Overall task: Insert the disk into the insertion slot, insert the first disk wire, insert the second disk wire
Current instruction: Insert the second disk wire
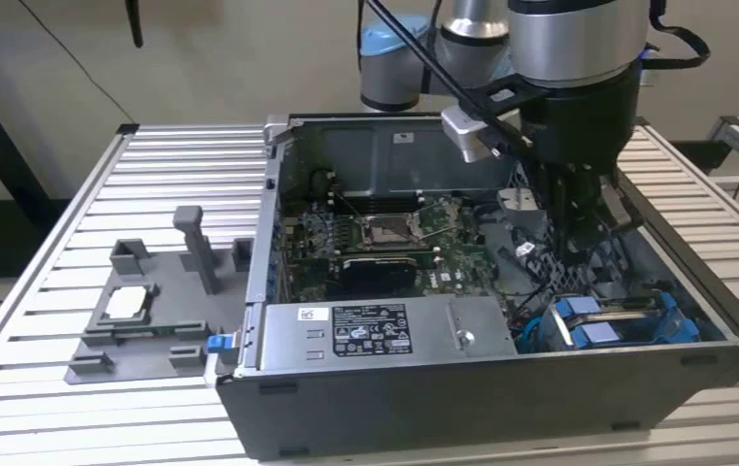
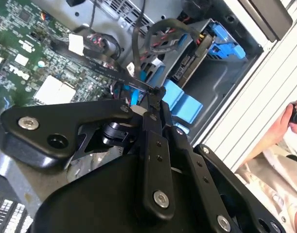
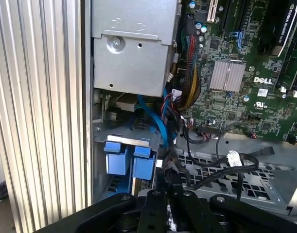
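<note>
- Landmark: open computer case (image 1: 383,398) lying on a slatted aluminium table (image 1: 71,243); motherboard (image 1: 395,238) faces up inside it.
- Arm reaches down to the case on the side away from the power-supply box (image 1: 383,330), over the drive bay corner.
- Disk (image 1: 621,320) sits in the insertion slot (image 1: 713,335) at the case's near corner on the exterior view's right; its two blue tabs (image 3: 130,160) point toward the case interior. In the second wrist view the blue carrier (image 2: 221,41) shows seated in the grey bay.
- Gripper (image 2: 157,93) is just beside the blue tabs, at about the level of the case's open top. Its black fingers (image 2: 160,104) are drawn narrow, tips close together around a thin dark cable end (image 2: 138,86); firm grip or bare contact, cannot tell.
- Bundle of black cables (image 3: 221,162) lies loose over the perforated metal floor between motherboard and disk; a blue cable (image 3: 155,121) runs from near the power-supply box down toward the tabs.
- Grey plastic fixture (image 1: 149,311) sits on the table outside the case, on the exterior view's left, well apart from the gripper.
- A person's hand (image 2: 291,116) shows beyond the table edge in the second wrist view.
</note>
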{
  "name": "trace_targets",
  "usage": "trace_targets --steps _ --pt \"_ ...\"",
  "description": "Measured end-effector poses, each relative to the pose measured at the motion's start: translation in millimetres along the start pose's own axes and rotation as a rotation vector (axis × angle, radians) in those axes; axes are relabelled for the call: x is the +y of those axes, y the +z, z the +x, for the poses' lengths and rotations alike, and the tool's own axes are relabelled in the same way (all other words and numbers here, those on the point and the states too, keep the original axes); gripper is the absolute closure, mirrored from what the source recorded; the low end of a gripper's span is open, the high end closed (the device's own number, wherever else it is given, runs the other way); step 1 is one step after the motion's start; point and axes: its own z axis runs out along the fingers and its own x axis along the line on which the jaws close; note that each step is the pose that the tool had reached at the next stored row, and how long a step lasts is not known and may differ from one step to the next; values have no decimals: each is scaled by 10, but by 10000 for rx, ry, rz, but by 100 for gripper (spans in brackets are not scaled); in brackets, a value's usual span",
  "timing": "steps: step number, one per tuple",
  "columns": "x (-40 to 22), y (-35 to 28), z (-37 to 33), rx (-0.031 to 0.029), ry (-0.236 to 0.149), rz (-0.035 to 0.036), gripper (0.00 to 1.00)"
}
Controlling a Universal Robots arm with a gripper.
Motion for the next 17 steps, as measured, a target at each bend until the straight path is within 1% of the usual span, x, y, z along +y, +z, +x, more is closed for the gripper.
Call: trace_targets --steps 6,7,8,10,12,13,14,15,17 --pt "-27 69 190 -36 2 -74 84" --pt "-29 79 210 -89 19 -69 84" --pt "-32 85 224 -234 65 -54 84" --pt "-39 91 242 -569 171 -17 84" --pt "-46 97 262 -920 281 21 84" --pt "-48 102 278 -1057 324 36 84" --pt "-53 108 299 -1148 353 45 84" --pt "-59 113 320 -1206 371 44 84" --pt "-78 128 363 -1293 396 31 84"
